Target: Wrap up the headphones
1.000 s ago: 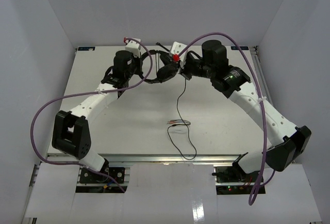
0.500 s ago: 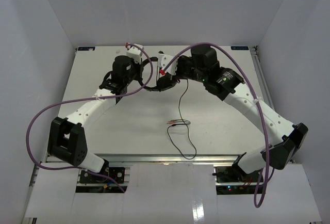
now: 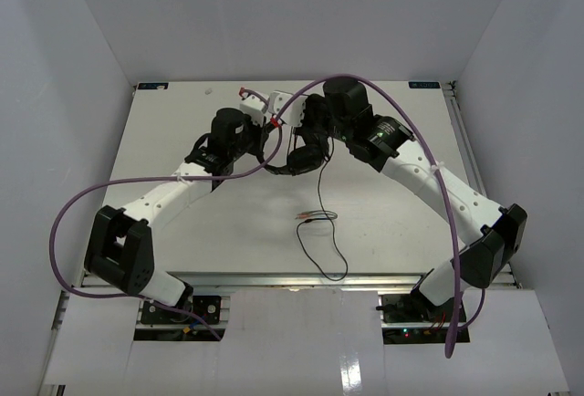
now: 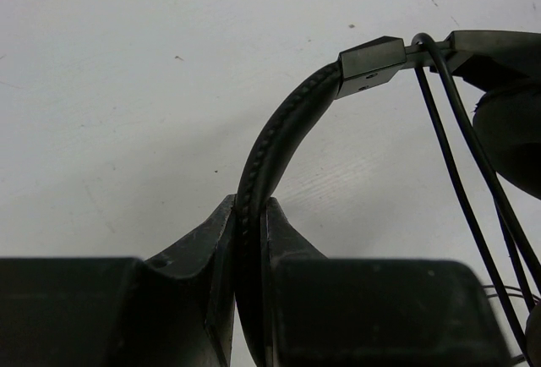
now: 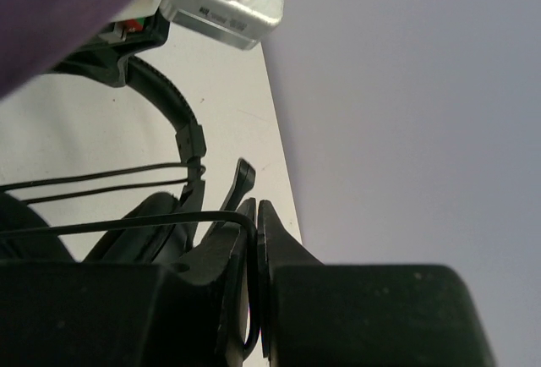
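So the headphones (image 3: 301,154) hang over the far-middle tabletop (image 3: 401,223) between the arms, left jaws clamped on the headband (image 4: 279,130), right jaws pinched shut on the cable (image 5: 101,226), its loose tail trailing toward the near edge.

Black over-ear headphones (image 3: 299,152) above the surface's far half, centre; stitched headband (image 4: 272,143) arched; thin cable (image 3: 321,236) trailing toward near edge, reddish plugs (image 3: 307,217) mid-surface.

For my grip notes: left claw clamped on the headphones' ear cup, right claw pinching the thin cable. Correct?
No. The left wrist view shows the left claw clamped on the headphones' headband, not an ear cup; the right claw does pinch the thin cable.
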